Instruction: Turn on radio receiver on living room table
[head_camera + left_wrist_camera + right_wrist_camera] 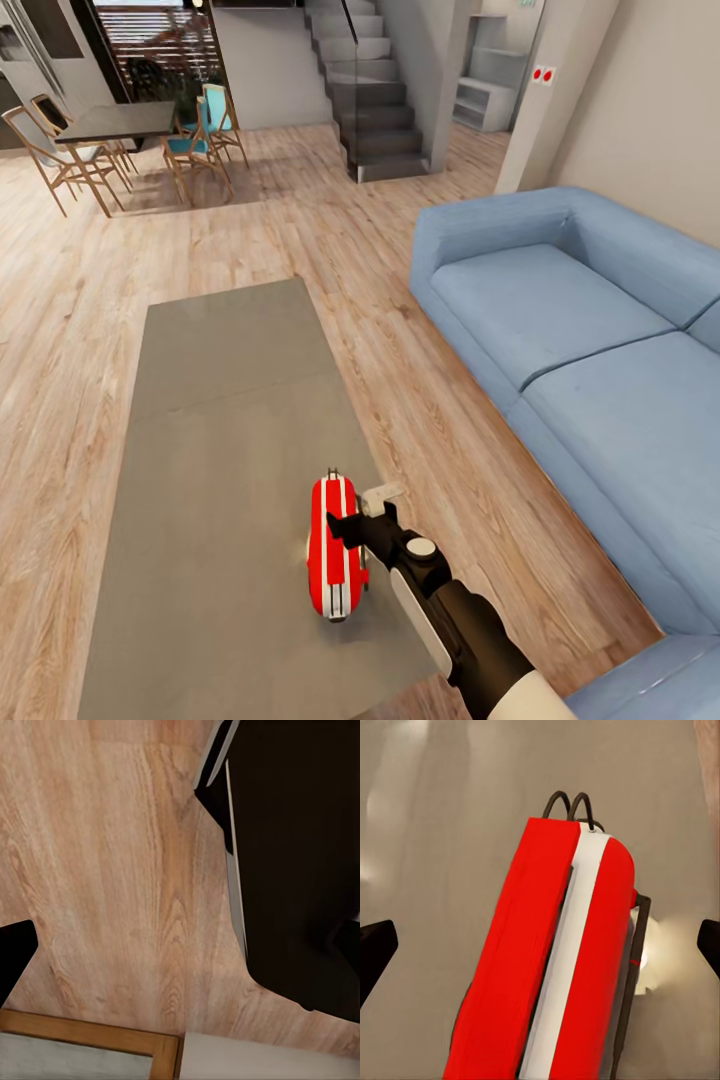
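Note:
The red radio receiver (335, 560) with white stripes stands upright at the near end of the grey-taupe table (220, 400); its thin handle points toward the far end. My right gripper (350, 525) hovers just over the radio, open. In the right wrist view its dark fingertips (375, 952) stand wide apart on either side of the radio (547, 967), and the radio's striped edge faces the camera. The dial is hidden. My left gripper (180, 960) hangs open over the wood floor (112, 870), beside my dark body.
A light-blue sectional sofa (580, 340) runs along the table's right side, across a strip of plank floor. A dark dining table with wooden chairs (115, 125) and a staircase (370, 90) stand far back. A wood-framed edge (90, 1035) lies under the left gripper.

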You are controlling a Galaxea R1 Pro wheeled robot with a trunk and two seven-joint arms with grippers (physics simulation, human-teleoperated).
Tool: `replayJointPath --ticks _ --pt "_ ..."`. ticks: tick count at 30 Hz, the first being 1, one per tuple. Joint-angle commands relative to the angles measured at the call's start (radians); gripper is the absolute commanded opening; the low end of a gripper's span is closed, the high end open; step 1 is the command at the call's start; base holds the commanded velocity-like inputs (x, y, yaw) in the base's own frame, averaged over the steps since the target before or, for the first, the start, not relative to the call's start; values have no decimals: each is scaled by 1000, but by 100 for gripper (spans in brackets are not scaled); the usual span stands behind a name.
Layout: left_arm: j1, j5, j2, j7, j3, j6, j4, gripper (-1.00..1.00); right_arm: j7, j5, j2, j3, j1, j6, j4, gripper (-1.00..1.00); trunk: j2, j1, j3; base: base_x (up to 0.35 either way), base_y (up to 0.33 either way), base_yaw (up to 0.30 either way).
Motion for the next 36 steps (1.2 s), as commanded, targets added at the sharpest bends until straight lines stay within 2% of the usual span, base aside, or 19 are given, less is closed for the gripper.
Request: replayJointPath --ticks 1,4,9,18,36 --pt "0 0 0 0 0 0 0 100 0 0 0 0 0 -1 2 100 -7 4 -3 0 0 0" --pt "0 0 0 0 0 0 0 100 0 0 0 -1 0 -8 15 100 -28 15 -13 0 0 0" --pt "0 0 0 0 0 0 0 100 -1 -1 1 0 1 -63 73 100 -63 35 -28 0 0 0" --pt "0 0 0 0 0 0 0 100 1 -10 3 1 1 -93 128 100 -126 69 -57 0 0 0" --pt "0 -1 0 0 0 0 0 100 2 -18 9 10 0 -102 130 100 -245 134 -110 0 0 0"
